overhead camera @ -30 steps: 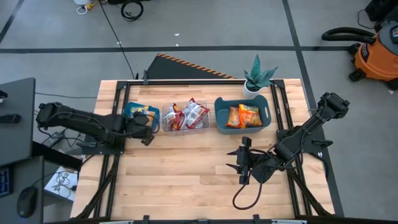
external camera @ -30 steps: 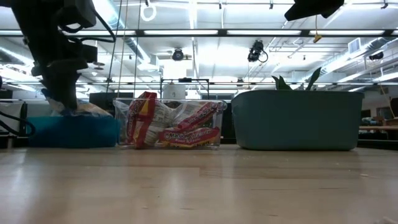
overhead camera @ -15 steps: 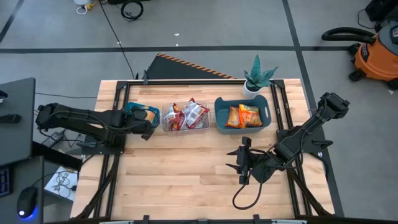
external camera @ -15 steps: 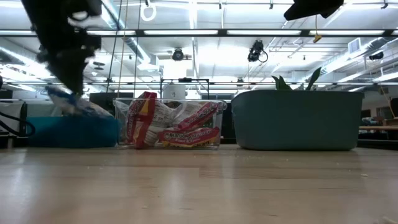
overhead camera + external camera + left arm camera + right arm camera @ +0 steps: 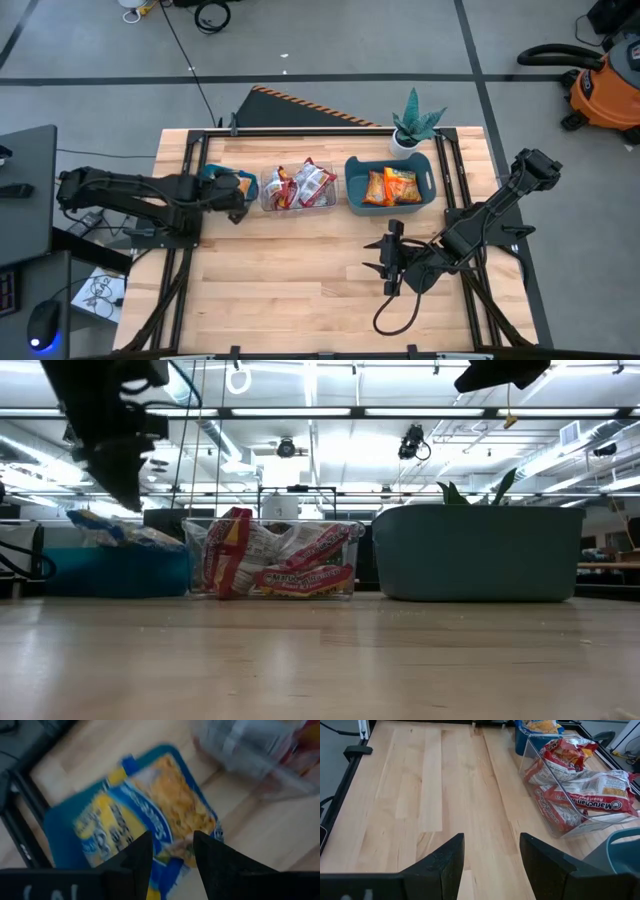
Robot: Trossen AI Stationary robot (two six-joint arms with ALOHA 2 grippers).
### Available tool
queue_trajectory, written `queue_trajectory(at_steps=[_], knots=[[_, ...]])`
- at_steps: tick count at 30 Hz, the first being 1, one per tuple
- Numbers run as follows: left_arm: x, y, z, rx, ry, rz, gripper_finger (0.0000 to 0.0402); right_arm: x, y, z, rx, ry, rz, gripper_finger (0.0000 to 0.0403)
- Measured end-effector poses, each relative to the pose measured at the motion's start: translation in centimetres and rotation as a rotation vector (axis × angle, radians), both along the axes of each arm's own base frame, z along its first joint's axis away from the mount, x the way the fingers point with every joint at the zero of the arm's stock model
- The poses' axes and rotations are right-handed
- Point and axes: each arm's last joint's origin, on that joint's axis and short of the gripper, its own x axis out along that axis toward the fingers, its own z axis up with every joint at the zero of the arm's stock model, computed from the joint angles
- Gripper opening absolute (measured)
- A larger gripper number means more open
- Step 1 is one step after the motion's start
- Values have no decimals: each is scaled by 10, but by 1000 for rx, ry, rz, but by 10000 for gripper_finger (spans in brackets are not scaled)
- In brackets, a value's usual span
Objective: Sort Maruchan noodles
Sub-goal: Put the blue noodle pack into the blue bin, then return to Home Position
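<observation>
Maruchan noodles [image 5: 298, 186] look fully sorted — no packet lies loose on the wooden table [image 5: 300, 270]. Blue-and-yellow packets [image 5: 145, 825] fill the small blue bin [image 5: 212, 175], red ones the clear plastic tub [image 5: 590, 827], orange ones [image 5: 391, 185] the larger blue bin [image 5: 352, 190]. The left gripper [image 5: 169, 855] hovers over the small bin, jaws parted and empty; the right gripper [image 5: 491, 852] waits high over the table, half open, holding nothing.

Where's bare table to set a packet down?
Bare wood: the whole near half in front of the bins, from the left arm's base to the right gripper. Crowded: the far row, small blue bin, clear tub, big blue bin, plant.
</observation>
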Motion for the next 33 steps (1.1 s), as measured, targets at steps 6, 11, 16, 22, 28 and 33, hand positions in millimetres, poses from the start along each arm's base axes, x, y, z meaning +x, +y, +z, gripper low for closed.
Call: queue_trajectory(at_steps=[6,11,16,22,28,33], knots=[[-7,1,8,59,10,10,148,-2,1,-1,-4,9,5,197],[-17,-6,23,101,-149,-33,148,-11,6,-3,-12,42,20,197],[-30,-15,35,88,-456,-109,145,-21,6,-1,-44,43,0,190],[-31,-29,27,32,-784,-282,132,-37,-18,-4,16,-14,-14,159],[-21,-49,22,-26,-1166,-549,113,-57,-55,-22,184,-145,27,134],[-17,-64,1,-33,-1276,-699,99,-73,-82,-32,268,-249,-5,125]])
